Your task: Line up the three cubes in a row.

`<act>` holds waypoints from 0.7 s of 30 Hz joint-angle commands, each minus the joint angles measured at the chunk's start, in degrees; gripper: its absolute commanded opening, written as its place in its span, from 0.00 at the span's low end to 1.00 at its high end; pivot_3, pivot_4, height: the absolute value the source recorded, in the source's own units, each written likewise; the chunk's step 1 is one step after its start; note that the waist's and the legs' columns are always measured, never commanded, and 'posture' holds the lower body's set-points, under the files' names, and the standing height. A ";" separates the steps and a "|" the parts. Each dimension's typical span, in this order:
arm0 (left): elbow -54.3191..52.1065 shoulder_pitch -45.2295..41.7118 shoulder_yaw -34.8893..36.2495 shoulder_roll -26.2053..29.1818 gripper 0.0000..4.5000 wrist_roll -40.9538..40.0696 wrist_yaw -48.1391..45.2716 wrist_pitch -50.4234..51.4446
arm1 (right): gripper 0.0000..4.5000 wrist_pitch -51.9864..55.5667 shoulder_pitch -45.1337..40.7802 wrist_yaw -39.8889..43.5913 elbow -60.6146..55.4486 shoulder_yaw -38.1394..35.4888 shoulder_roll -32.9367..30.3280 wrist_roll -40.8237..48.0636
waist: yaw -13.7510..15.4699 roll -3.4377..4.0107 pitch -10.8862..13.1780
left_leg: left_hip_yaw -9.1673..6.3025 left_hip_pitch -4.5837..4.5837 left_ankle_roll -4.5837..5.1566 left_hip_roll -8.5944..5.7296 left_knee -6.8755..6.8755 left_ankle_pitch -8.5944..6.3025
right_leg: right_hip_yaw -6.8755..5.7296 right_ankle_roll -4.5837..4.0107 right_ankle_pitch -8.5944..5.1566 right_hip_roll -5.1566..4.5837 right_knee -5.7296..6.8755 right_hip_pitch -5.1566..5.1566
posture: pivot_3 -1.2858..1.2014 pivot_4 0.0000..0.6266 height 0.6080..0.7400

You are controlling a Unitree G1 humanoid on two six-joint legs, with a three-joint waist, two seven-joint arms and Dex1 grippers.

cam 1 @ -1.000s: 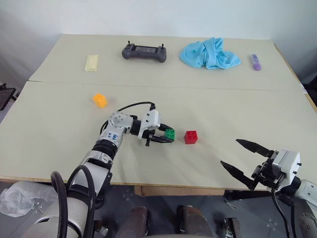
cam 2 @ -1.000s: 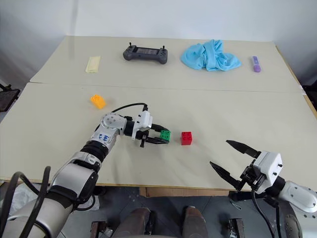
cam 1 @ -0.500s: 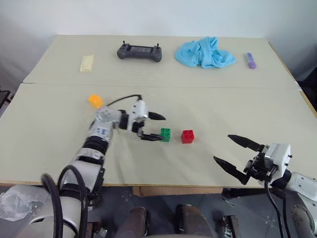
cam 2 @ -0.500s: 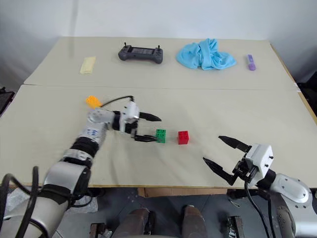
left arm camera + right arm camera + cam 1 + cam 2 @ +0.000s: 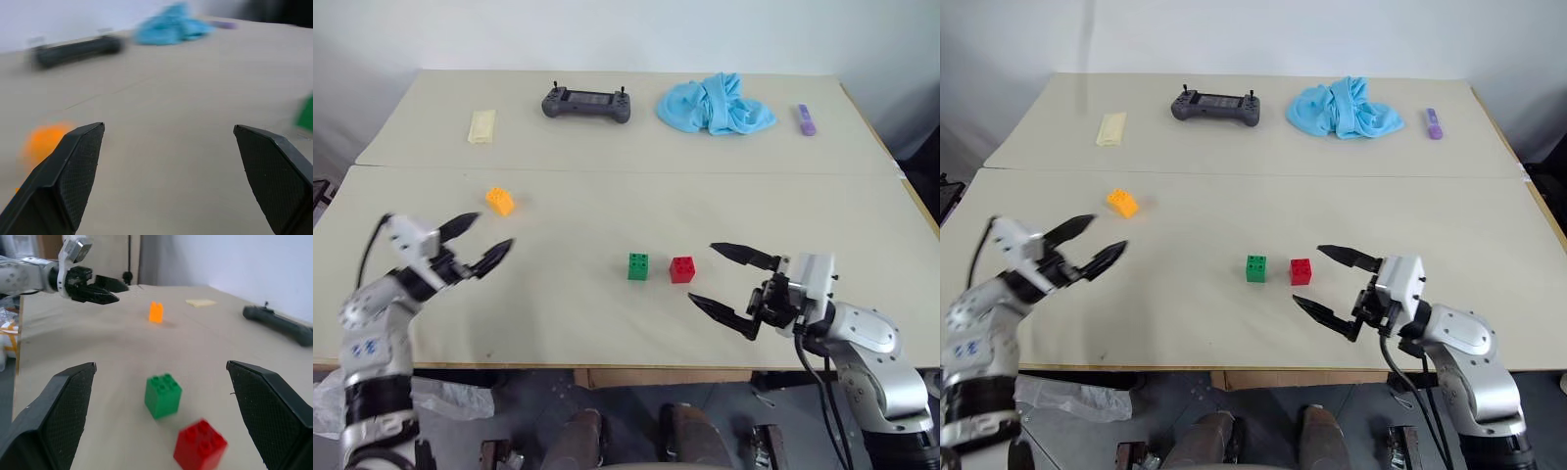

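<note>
Green cube [image 5: 637, 266] beside red cube [image 5: 682, 269], right gripper [image 5: 722, 281] near, fingers [image 5: 741, 256] spread

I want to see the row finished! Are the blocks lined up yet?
Partly. The green cube and red cube already sit side by side. Nothing is being held: the left gripper and right gripper are both open and empty. The orange cube sits far off and has yet to join the row.
</note>
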 commanded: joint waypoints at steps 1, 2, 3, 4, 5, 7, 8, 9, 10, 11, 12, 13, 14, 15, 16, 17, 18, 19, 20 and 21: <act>-1.36 6.61 5.72 -1.40 1.00 -0.79 5.38 -3.05 | 1.00 2.52 -1.85 -0.77 -3.23 1.89 -0.52 0.18 | 0.16 -0.01 0.00 | 0.00 0.00 0.00 0.00 -0.01 -0.01 | 0.01 0.00 0.00 -0.01 -0.01 0.00 | 0.52 0.24 1.00; -2.08 8.61 6.43 -2.26 1.00 -1.40 6.26 -2.92 | 1.00 3.33 -2.11 -0.64 -3.87 2.10 -0.80 0.84 | 0.47 -0.01 0.00 | -0.03 -0.01 -0.01 0.00 -0.01 -0.01 | -0.03 -0.01 0.00 -0.01 -0.04 0.01 | 0.52 0.24 1.00; -3.33 10.45 6.82 -3.24 1.00 -1.95 7.03 -2.82 | 1.00 3.36 -2.26 -0.61 -4.15 1.95 -0.81 1.11 | 0.86 -0.01 0.00 | -0.03 -0.01 -0.01 0.00 -0.01 -0.01 | -0.04 -0.01 0.00 -0.02 -0.15 0.03 | 0.52 0.24 1.00; -4.96 12.08 6.96 -4.24 1.00 -2.92 7.47 -2.12 | 1.00 3.67 -2.23 -0.64 -4.43 1.72 -0.91 1.40 | 1.26 -0.02 -0.01 | -0.03 -0.01 0.00 -0.01 -0.01 -0.02 | -0.04 -0.01 0.00 -0.04 -0.24 0.04 | 0.52 0.24 1.00; -6.01 12.84 7.01 -4.96 1.00 -3.15 8.60 -1.99 | 1.00 3.94 -2.06 -0.65 -4.55 1.55 -1.08 1.36 | 1.46 -0.04 -0.02 | -0.03 -0.01 0.00 -0.01 0.00 -0.03 | -0.04 -0.01 0.00 -0.06 -0.26 0.05 | 0.52 0.24 1.00; -6.70 12.28 6.31 -5.84 1.00 -2.59 11.49 -1.80 | 1.00 4.54 -1.50 -0.60 -4.61 1.13 -1.40 1.61 | 1.95 -0.10 -0.03 | -0.07 -0.01 0.00 -0.03 0.01 -0.04 | -0.05 -0.02 0.00 -0.08 -0.28 0.08 | 0.52 0.24 1.00; -6.74 11.84 5.96 -6.00 1.00 -2.18 12.51 -2.01 | 1.00 4.79 -1.36 -0.51 -4.61 1.00 -1.56 1.79 | 2.12 -0.13 -0.05 | -0.10 -0.01 0.00 -0.03 0.02 -0.04 | -0.07 -0.02 0.00 -0.09 -0.28 0.09 | 0.52 0.24 1.00; -6.87 11.20 5.72 -6.13 1.00 -2.93 13.02 -1.23 | 1.00 4.78 -1.31 -0.42 -4.60 0.93 -1.68 1.76 | 2.18 -0.14 -0.06 | -0.10 -0.01 -0.01 -0.02 0.02 -0.03 | -0.07 -0.02 0.00 -0.08 -0.28 0.09 | 0.52 0.24 1.00; -6.45 9.94 5.42 -6.10 1.00 -3.45 13.73 -0.59 | 1.00 4.79 -1.48 -0.41 -4.52 0.89 -1.79 1.62 | 2.15 -0.14 -0.06 | -0.09 0.00 -0.02 -0.02 0.02 -0.03 | -0.06 -0.02 0.00 -0.08 -0.27 0.08 | 0.52 0.24 1.00; -2.83 6.19 4.26 -5.24 1.00 -2.53 14.37 -0.74 | 1.00 4.97 -1.60 -0.57 -4.52 0.87 -1.83 1.58 | 2.14 -0.14 -0.06 | -0.07 0.00 -0.03 -0.02 0.02 -0.04 | -0.05 -0.02 0.00 -0.07 -0.25 0.07 | 0.52 0.24 1.00; 1.07 2.33 3.14 -4.33 1.00 -1.70 14.79 -0.49 | 1.00 5.22 -1.70 -0.72 -4.59 0.90 -1.87 1.54 | 2.40 -0.13 -0.06 | -0.06 0.00 -0.03 -0.02 0.02 -0.03 | -0.05 -0.02 0.00 -0.06 -0.23 0.05 | 0.52 0.24 1.00; 4.03 -0.38 2.35 -3.60 1.00 -0.99 14.99 -0.54 | 1.00 5.49 -1.85 -0.84 -4.64 0.94 -1.86 1.54 | 2.61 -0.15 -0.06 | -0.09 0.01 -0.07 -0.04 0.02 -0.01 | -0.09 -0.03 0.00 -0.05 -0.17 0.04 | 0.52 0.24 1.00; 7.70 -3.79 0.53 -2.44 1.00 0.04 14.11 0.06 | 1.00 5.81 -1.94 -0.69 -4.75 1.09 -2.09 1.44 | 2.56 -0.18 -0.08 | -0.10 0.00 -0.12 -0.03 0.02 0.02 | -0.12 -0.03 -0.01 0.00 -0.18 0.03 | 0.52 0.24 1.00; 10.63 -6.75 -1.21 -1.60 1.00 0.88 12.65 -0.65 | 1.00 6.06 -2.06 -0.60 -4.83 1.17 -2.27 1.31 | 2.43 -0.19 -0.09 | -0.08 0.02 -0.12 -0.03 0.02 0.02 | -0.10 -0.03 -0.01 0.01 -0.15 0.02 | 0.52 0.24 1.00; 13.67 -10.67 -3.38 -0.89 1.00 1.41 10.70 -0.29 | 1.00 6.48 -2.09 -0.64 -5.02 1.16 -2.44 1.34 | 2.26 -0.19 -0.09 | -0.06 0.02 -0.12 -0.04 0.02 0.02 | -0.11 -0.03 -0.01 0.03 -0.12 0.01 | 0.52 0.24 1.00; 16.65 -14.40 -5.47 -0.23 1.00 2.34 9.25 -0.36 | 1.00 6.86 -2.06 -0.83 -5.25 1.09 -2.55 1.32 | 2.12 -0.19 -0.09 | -0.03 0.00 -0.11 -0.05 0.01 0.02 | -0.13 -0.02 0.00 0.05 -0.01 -0.02 | 0.52 0.24 1.00; 18.78 -16.80 -6.70 0.18 1.00 2.90 8.34 -0.65 | 1.00 7.13 -2.08 -1.01 -5.38 1.02 -2.58 1.32 | 2.01 -0.19 -0.09 | -0.01 0.00 -0.09 -0.07 0.01 0.01 | -0.16 -0.02 0.00 0.05 0.10 -0.03 | 0.52 0.24 1.00; 21.70 -20.18 -7.85 0.39 1.00 3.45 7.74 -0.65 | 1.00 7.50 -1.89 -1.20 -5.75 0.91 -2.66 1.40 | 1.79 -0.19 -0.09 | -0.02 -0.02 -0.08 -0.10 0.01 0.01 | -0.24 -0.02 0.00 0.05 0.12 -0.03 | 0.52 0.24 1.00; 23.96 -22.39 -8.52 0.56 1.00 3.81 7.37 -0.98 | 1.00 7.77 -1.84 -1.33 -5.97 0.87 -2.67 1.41 | 1.48 -0.19 -0.09 | -0.01 -0.02 -0.06 -0.10 0.01 0.00 | -0.27 -0.02 0.00 0.05 0.10 -0.04 | 0.52 0.24 1.00; 27.18 -25.70 -9.39 0.70 1.00 4.49 7.13 -1.84 | 1.00 7.95 -1.60 -1.38 -6.22 0.82 -2.70 1.39 | 1.34 -0.20 -0.08 | -0.01 -0.02 -0.05 -0.13 0.01 -0.01 | -0.31 -0.02 0.00 0.05 0.12 -0.04 | 0.52 0.24 1.00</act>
